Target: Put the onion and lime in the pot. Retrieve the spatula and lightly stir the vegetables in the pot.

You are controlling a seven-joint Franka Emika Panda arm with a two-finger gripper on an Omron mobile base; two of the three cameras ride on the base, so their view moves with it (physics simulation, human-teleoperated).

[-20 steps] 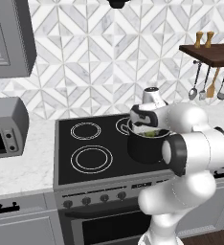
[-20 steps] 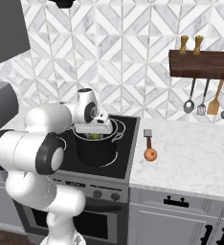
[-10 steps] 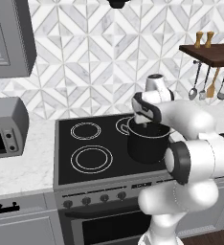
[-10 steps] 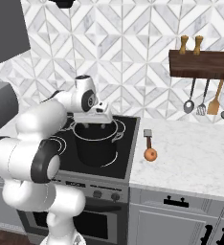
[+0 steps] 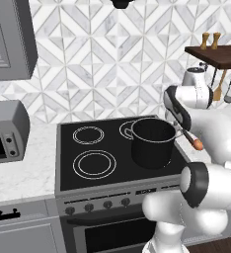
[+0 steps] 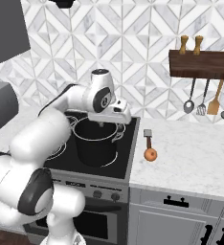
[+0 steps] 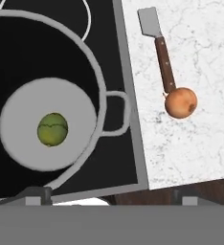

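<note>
The dark pot (image 7: 47, 57) stands on the stove's right front burner, also seen as pot (image 6: 97, 143) and pot (image 5: 152, 143). A green lime (image 7: 52, 129) lies on its bottom. On the marble counter to the right lies the spatula (image 7: 157, 48) with a brown handle, and the onion (image 7: 181, 102) touches the handle's end; onion (image 6: 151, 154), spatula (image 6: 148, 136). My gripper (image 7: 111, 198) is open, with nothing between its fingers. It hangs above the pot's right rim and side handle, gripper (image 6: 110, 123).
The black stove (image 5: 88, 148) has two bare burner rings left of the pot. A microwave (image 5: 6, 131) sits at the far left. A wooden shelf (image 6: 202, 64) with hanging utensils is on the wall above the counter (image 6: 195, 158).
The lime left my gripper and now lies in the pot. My hand rose and swung right, from over the pot's middle to its right rim.
</note>
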